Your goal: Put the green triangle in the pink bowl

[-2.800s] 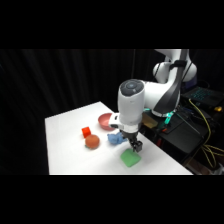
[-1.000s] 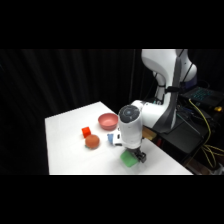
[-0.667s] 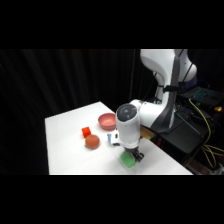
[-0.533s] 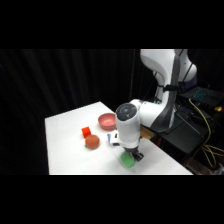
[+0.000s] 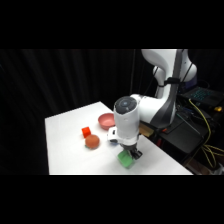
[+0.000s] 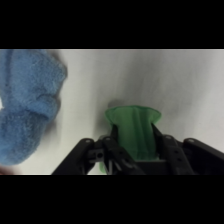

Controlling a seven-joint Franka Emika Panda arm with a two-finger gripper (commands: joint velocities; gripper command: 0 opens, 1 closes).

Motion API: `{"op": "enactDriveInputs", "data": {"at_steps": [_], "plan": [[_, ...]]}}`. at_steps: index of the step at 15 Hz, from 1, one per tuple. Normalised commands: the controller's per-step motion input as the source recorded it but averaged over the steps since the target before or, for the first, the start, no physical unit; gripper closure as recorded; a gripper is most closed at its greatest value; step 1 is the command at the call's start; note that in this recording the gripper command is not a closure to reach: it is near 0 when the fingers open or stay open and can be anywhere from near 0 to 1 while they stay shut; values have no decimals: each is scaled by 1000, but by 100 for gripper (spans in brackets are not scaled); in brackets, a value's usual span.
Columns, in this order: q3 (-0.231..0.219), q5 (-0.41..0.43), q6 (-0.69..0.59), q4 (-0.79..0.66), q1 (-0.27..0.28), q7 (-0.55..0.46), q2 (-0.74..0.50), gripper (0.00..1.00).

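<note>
On the white table: we list what we see, biggest thing first.

Table (image 5: 65,145): white, running from the far left corner to the near right edge; the pieces sit spread across its middle.

Arm (image 5: 165,95): white, reaching in from the far right and bending down so that its wrist stands over the near right part of the table.

Gripper (image 5: 131,152): low over the table. In the wrist view (image 6: 134,150) we see the black fingers (image 6: 111,150) standing either side of the green block, close against its flanks; we judge them to be clasping it or just about to, but we cannot tell whether they truly press it.

Pink bowl (image 5: 106,120): far side of the gripper and a little left, near the arm's wrist housing, nothing inside that we can make out.

Orange-red round block (image 5: 92,142): left of the gripper, well apart from it.

Small red block (image 5: 86,132): just beyond the round one.

Blue fuzzy toy: at the left of the wrist view, apart from the green piece.

Green triangle (image 5: 125,159): on the table at the near right, under the gripper, between the fingers (image 6: 135,130).

Step in hand: we judge this the grasp itself; the carry has not begun.

Next move: we think it calls for a firm hold, a straight lift, then a short carry far and left to above the bowl before letting go.
</note>
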Motion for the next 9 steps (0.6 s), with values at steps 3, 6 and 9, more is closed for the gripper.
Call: {"op": "enactDriveInputs", "data": {"at_steps": [3,6,9], "plan": [[-60,-57,-157,-137,-107,-78,-485,100],[-46,10,11,-253,-170,-56,-476,100],[-45,95,103,-332,-193,-32,-463,100]]}}
